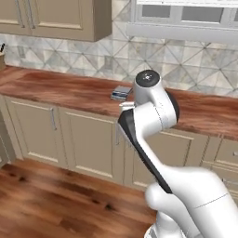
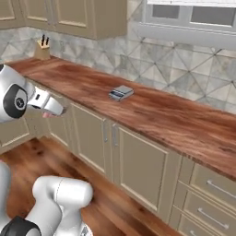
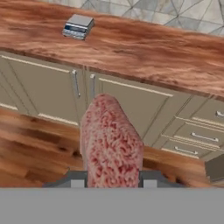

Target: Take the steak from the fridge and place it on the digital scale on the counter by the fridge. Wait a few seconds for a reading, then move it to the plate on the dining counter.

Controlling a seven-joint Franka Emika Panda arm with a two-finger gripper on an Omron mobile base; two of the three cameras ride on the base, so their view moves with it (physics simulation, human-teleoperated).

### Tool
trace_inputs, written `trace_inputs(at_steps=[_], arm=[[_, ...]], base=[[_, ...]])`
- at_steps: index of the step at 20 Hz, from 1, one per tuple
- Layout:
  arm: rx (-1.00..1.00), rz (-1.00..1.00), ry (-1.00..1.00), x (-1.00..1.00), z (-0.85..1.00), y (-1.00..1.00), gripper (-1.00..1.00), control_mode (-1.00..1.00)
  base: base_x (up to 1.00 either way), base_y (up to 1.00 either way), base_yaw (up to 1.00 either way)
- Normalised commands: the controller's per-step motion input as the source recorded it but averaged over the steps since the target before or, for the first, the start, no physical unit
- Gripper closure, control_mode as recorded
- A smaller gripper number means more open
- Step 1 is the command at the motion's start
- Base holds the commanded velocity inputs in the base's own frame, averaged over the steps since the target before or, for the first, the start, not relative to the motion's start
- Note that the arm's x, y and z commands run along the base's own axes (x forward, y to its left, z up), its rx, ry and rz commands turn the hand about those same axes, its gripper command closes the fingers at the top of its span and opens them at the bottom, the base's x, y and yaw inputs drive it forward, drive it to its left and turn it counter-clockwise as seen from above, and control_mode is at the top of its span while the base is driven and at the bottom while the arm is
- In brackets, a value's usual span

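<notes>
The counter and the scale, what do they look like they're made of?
Counter: looks like reddish-brown wood with a smooth finish, going by the streaky grain. Scale: probably grey plastic or metal; a flat matt top with a dark display strip, too small to tell more.

Grey and beige diamond-patterned tiles (image 2: 152, 64) are lining the wall, beige upper cabinets (image 1: 65, 18) are hanging above, a pale window frame (image 2: 189, 23) is showing top right, a knife block (image 2: 42, 48) is sitting far back, and reddish wood flooring (image 1: 51, 204) is spreading below.
</notes>
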Motion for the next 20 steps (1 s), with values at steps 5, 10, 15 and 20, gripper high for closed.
trace_inputs(at_steps=[5, 10, 15, 20], arm=[[0.0, 0.0, 0.0, 0.0, 0.0, 0.0, 1.0, 1.0], [0.0, 0.0, 0.0, 0.0, 0.0, 0.0, 1.0, 1.0], [0.0, 0.0, 0.0, 0.0, 0.0, 0.0, 1.0, 1.0], [0.0, 0.0, 0.0, 0.0, 0.0, 0.0, 1.0, 1.0]], base=[[0.75, 0.87, -0.58], [0.68, 0.81, -0.57], [0.58, 0.72, -0.54], [0.68, 0.46, -0.45]])
